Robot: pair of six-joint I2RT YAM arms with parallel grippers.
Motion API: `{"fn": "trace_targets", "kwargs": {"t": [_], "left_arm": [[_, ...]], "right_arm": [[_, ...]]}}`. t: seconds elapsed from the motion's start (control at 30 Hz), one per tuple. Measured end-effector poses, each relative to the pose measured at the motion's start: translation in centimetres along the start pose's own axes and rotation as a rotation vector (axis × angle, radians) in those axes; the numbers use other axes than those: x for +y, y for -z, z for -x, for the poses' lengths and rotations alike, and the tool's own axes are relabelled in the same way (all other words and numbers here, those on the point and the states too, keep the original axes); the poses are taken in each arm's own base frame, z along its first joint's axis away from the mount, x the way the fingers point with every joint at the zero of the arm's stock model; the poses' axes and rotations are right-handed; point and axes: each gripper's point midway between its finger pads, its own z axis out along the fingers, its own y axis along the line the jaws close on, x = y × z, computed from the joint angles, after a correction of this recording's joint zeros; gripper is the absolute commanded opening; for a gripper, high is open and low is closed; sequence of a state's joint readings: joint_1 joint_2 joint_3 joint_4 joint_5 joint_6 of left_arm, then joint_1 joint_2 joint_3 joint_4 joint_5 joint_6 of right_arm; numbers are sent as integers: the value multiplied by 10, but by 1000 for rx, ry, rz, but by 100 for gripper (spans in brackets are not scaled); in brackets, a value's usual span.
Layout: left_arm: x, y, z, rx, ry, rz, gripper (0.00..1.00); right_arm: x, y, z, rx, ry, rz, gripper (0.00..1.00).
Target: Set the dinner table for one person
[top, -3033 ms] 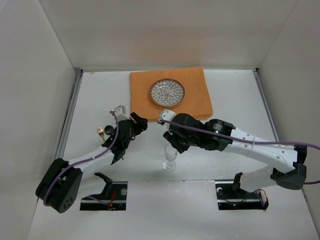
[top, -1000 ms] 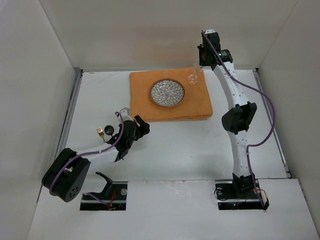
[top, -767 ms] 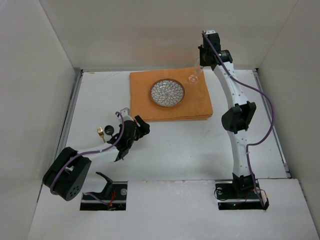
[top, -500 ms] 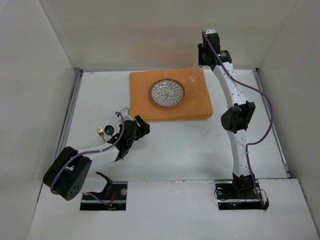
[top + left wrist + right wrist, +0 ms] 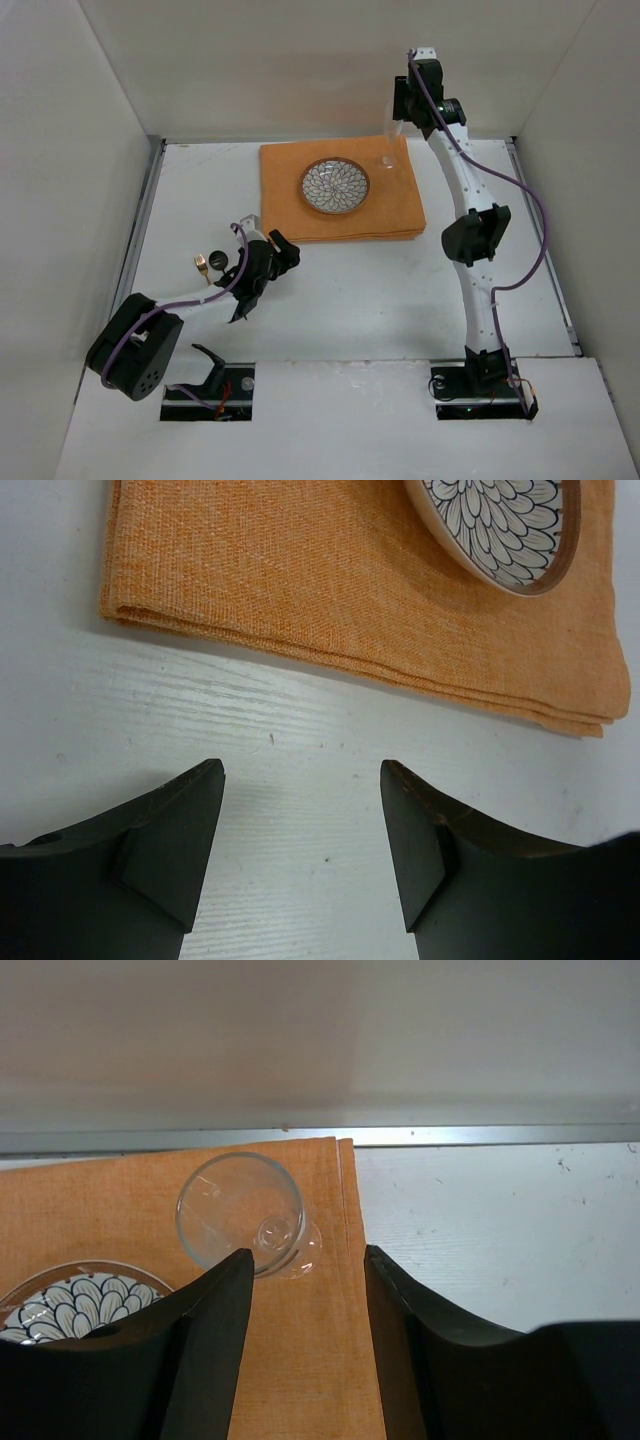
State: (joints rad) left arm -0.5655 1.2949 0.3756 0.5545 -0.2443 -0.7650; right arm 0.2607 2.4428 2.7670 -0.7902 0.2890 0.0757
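Note:
The dinner table (image 5: 350,300) is the white surface. On it lies an orange mat (image 5: 390,212) with a flower-patterned plate (image 5: 334,186). A clear stemmed glass (image 5: 385,158) stands upright on the mat's far right corner, also in the right wrist view (image 5: 240,1210). My right gripper (image 5: 398,104) hovers above the glass, open (image 5: 306,1253), and the glass stands free beyond its left finger. My left gripper (image 5: 285,250) is open and empty (image 5: 300,767), low over bare table just short of the mat's near edge (image 5: 300,590).
A gold utensil (image 5: 200,265) and a small black object (image 5: 217,258) lie on the table left of my left arm. White walls enclose the table on three sides. A metal rail (image 5: 450,1135) runs along the back edge, close behind the glass.
My right gripper has opened and let go of the glass, which stays standing on the mat's far right corner. The gripper has risen slightly. The left arm has not moved.

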Motion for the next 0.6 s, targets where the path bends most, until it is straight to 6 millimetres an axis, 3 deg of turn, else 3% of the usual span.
{"fn": "trace_targets", "kwargs": {"t": [0.23,0.4,0.5,0.6], "left_arm": [[-1,0,0,-2,2,-2,62],[0,0,2,-6,4,0,61],[-2,1,4,-14,5,-5,57],[-6,4,11,-32,-1,-21,50]], "right_arm": [[0,1,1,-3,-8,0,56],[-1,12,14,-29,-34,3,57],[-3,35,39,-80,-57,12,57],[-6,73,70,-149,-81,23,54]]}}
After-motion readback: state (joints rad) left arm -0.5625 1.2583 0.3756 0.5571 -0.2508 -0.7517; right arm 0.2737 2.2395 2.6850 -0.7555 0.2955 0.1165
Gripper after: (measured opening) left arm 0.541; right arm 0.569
